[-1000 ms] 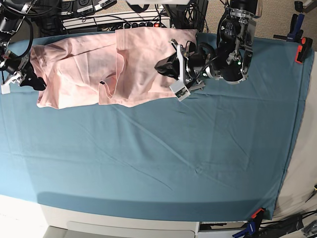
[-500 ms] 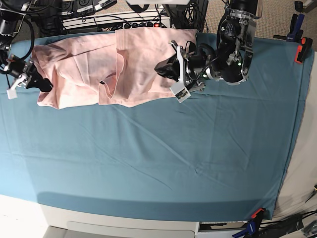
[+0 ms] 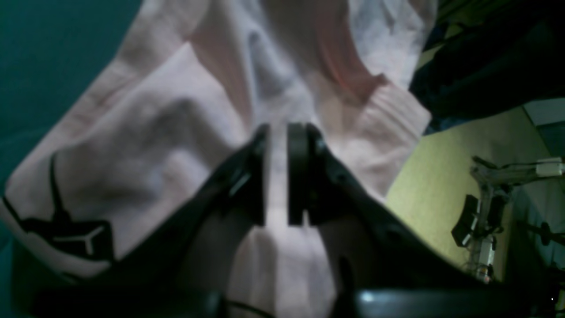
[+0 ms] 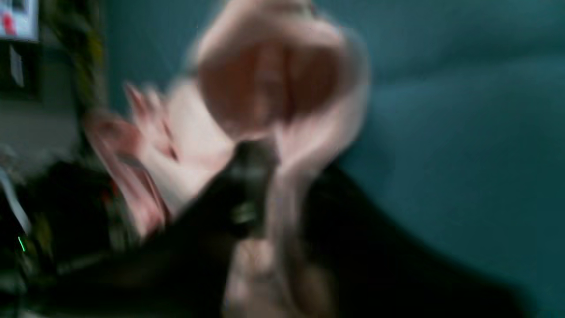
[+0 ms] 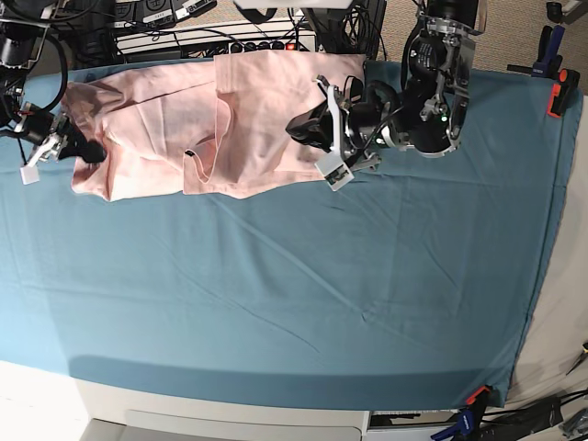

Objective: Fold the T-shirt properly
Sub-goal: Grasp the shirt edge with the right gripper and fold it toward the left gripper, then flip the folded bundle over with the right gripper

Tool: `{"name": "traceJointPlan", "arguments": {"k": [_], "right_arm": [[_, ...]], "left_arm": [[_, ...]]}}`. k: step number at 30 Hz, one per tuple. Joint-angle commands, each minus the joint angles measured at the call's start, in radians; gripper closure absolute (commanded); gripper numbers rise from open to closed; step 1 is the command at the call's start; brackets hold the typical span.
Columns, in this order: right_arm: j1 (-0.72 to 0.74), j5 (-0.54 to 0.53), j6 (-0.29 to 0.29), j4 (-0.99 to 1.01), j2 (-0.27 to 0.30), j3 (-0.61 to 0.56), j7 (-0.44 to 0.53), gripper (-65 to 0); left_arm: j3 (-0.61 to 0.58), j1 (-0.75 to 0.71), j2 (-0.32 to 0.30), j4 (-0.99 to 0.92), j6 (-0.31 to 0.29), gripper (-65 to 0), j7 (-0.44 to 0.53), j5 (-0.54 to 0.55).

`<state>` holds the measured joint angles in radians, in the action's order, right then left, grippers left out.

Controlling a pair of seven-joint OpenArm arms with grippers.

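Since the earlier base frames the right gripper [image 5: 81,147] at the far left edge has slid inward along the T-shirt's [image 5: 175,129] left end, and that end has bunched in with it; the left gripper [image 5: 308,129] has stayed put. Teal cloth sheet [image 5: 303,303] covers the table, bare across the middle and bottom of the base view. T-shirt lies in the upper left of that view, crumpled, one panel doubled over near centre. Left gripper sits at the shirt's right edge, jaws pressed nearly together with pink fabric showing behind them in the left wrist view; black lettering [image 3: 66,229] shows lower left there. Right wrist view is heavily blurred, but the jaws look drawn together on a pink fold. Step in hand, by my read: left end being gripped by the right gripper. Do it well: bring the left end inward with the right gripper alone, keep tension low so neither pinch slips.
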<state>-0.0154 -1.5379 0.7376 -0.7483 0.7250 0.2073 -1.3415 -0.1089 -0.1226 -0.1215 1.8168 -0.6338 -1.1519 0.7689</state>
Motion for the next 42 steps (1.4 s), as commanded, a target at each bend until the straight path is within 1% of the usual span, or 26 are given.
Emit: {"name": "traceJointPlan", "arguments": {"k": [1, 5, 9, 11, 17, 21, 23, 26, 28, 30, 32, 34, 38, 42], "right_arm": [[-0.017, 0.054, -0.039, 0.013, -0.01, -0.012, -0.055, 0.0], [-0.018, 0.054, -0.039, -0.027, -0.014, -0.012, -0.055, 0.0], [-0.018, 0.054, -0.039, -0.133, -0.014, -0.012, -0.055, 0.0], [-0.018, 0.054, -0.039, -0.197, -0.014, -0.012, -0.055, 0.0], [-0.042, 0.054, -0.039, -0.443, -0.019, -0.012, -0.055, 0.0], [-0.095, 0.054, -0.039, -0.643, -0.019, -0.012, -0.055, 0.0], [-0.127, 0.054, -0.039, -0.743, -0.029, -0.012, -0.055, 0.0], [-0.18, 0.054, -0.039, -0.873, -0.075, -0.012, -0.055, 0.0], [-0.212, 0.08, -0.039, -0.937, -0.127, -0.012, -0.055, 0.0], [-0.239, 0.124, -0.039, -0.98, -0.189, -0.012, -0.055, 0.0], [-0.256, 0.165, -0.039, -1.001, -0.25, -0.012, -0.055, 0.0], [-0.256, 0.179, -0.039, -1.005, -0.3, -0.012, -0.055, 0.0], [-0.255, 0.177, -0.039, -1.005, -0.365, -0.012, -0.055, 0.0], [-0.244, 0.175, -0.039, -1.005, -0.433, -0.012, -0.055, 0.0]], "left_arm": [[0.002, 0.01, 0.002, 0.019, -0.007, -8.7, 0.019, 0.017], [0.002, 0.01, 0.002, 0.019, -0.007, -8.7, 0.019, 0.017], [0.002, 0.009, 0.002, 0.019, -0.006, -8.7, 0.018, -0.003], [0.002, 0.009, 0.002, 0.019, 0.009, -8.7, 0.018, -0.01], [0.002, 0.009, 0.002, 0.019, 0.008, -8.7, 0.018, -0.032], [0.003, 0.009, 0.002, 0.019, 0.008, -8.7, 0.018, -0.036], [0.003, 0.01, 0.002, 0.019, 0.008, -8.7, 0.018, -0.045], [0.003, 0.01, -0.006, 0.019, 0.008, -8.7, 0.018, -0.068], [0.003, 0.019, -0.028, 0.019, 0.01, -8.7, 0.016, -0.094], [0.019, 0.035, -0.055, 0.023, 0.037, -8.7, 0.016, -0.133], [0.065, 0.054, -0.082, 0.024, 0.043, -8.6, 0.019, -0.141], [0.13, 0.069, -0.106, 0.024, 0.06, -8.6, 0.024, -0.137], [0.264, 0.075, -0.165, 0.024, 0.077, -8.6, 0.037, -0.115], [0.352, 0.072, -0.23, 0.024, 0.076, -8.6, 0.034, -0.083]]}}
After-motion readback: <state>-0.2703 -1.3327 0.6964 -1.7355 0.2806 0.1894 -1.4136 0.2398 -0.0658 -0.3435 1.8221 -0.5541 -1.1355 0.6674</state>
